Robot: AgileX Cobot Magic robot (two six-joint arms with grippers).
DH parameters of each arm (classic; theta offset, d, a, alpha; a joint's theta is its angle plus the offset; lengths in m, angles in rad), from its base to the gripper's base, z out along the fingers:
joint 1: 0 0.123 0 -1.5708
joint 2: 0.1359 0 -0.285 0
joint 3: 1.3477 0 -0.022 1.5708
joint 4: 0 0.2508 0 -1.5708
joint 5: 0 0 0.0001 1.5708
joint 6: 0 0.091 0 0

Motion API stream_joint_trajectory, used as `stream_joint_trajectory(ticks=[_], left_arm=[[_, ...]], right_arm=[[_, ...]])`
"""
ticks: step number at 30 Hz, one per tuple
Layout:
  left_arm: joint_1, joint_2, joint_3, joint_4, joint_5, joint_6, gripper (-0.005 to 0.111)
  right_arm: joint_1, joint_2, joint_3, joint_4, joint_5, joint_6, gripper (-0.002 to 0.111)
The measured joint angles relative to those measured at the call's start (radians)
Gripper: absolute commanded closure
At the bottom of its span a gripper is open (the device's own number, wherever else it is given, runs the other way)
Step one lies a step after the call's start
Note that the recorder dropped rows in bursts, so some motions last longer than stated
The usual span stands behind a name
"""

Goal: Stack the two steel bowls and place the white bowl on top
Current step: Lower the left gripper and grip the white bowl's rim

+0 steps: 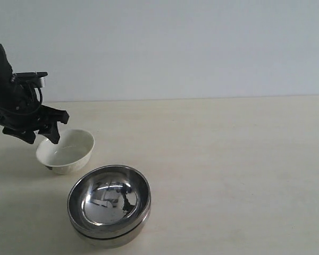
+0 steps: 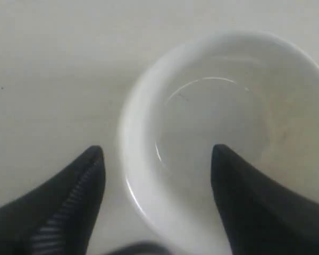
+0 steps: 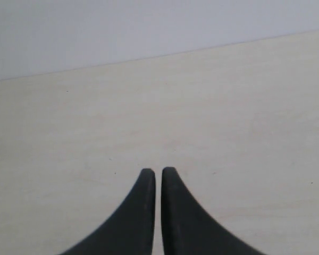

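Observation:
The two steel bowls [image 1: 109, 204] stand nested, one inside the other, near the front of the table. Behind them to the left sits the white bowl [image 1: 65, 151], upright and empty. My left gripper [image 1: 42, 137] hovers open over that bowl's left rim. In the left wrist view the white bowl [image 2: 223, 127] fills the right part of the frame; one finger [image 2: 239, 196] is over its inside, the other finger [image 2: 69, 202] is outside, and the rim runs between them. My left gripper [image 2: 157, 151] holds nothing. My right gripper [image 3: 154, 171] is shut and empty above bare table; it does not show in the exterior view.
The pale table [image 1: 228, 159] stretches right of the bowls with nothing on it. A plain light wall [image 1: 175, 48] rises behind the table's far edge. The left arm's black body [image 1: 10, 90] stands at the left border.

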Motion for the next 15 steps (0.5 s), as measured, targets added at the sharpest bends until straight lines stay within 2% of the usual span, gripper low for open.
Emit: stream_joint_trajectory(ticks=[11,13,15], left_arm=[[0.0,0.119,-0.037,0.015,-0.038,0.0,0.051],[0.0,0.129,-0.04,0.015,-0.04,0.0,0.054],[0.0,0.133,-0.04,0.015,-0.04,0.0,0.063]], right_arm=[[0.0,0.0,0.0,0.0,0.0,0.0,0.108],[0.0,0.0,0.0,0.0,0.0,0.0,0.108],[0.0,0.0,0.0,0.0,0.0,0.0,0.108]])
